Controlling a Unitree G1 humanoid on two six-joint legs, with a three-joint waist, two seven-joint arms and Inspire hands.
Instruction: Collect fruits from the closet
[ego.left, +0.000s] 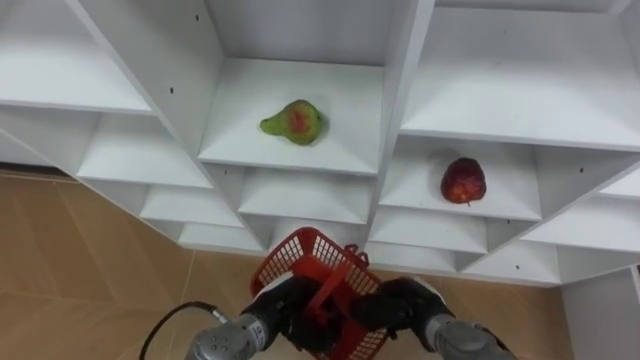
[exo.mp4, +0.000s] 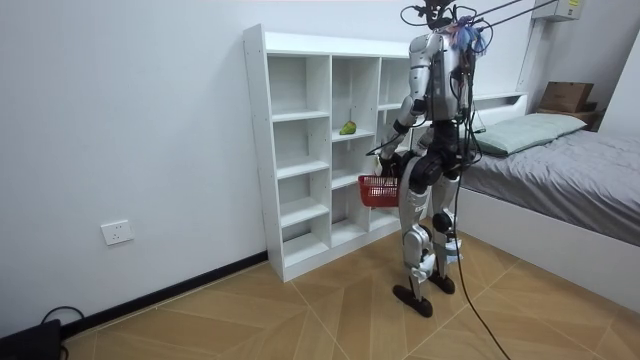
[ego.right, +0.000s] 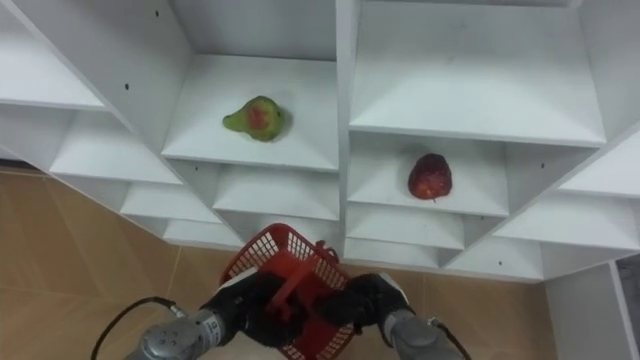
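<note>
A green pear with a red blush (ego.left: 293, 122) lies on a shelf in the middle column of the white closet (ego.left: 400, 70). A dark red apple (ego.left: 463, 181) sits one shelf lower in the column to its right. Below them I hold a red mesh basket (ego.left: 305, 258) in front of me. My left hand (ego.left: 283, 306) and my right hand (ego.left: 402, 304) are both curled on it at its near side by the handle. I see no fruit inside the basket. In the room view I stand upright facing the closet, with the basket (exo.mp4: 378, 190) at hip height and the pear (exo.mp4: 347, 128) at chest height.
The closet (exo.mp4: 300, 150) stands against the wall, its other compartments bare. A bed (exo.mp4: 560, 160) lies close behind me on the room view's right, with a cardboard box (exo.mp4: 565, 96) on its headboard. The wood floor (exo.mp4: 250, 310) spreads toward the room view's left.
</note>
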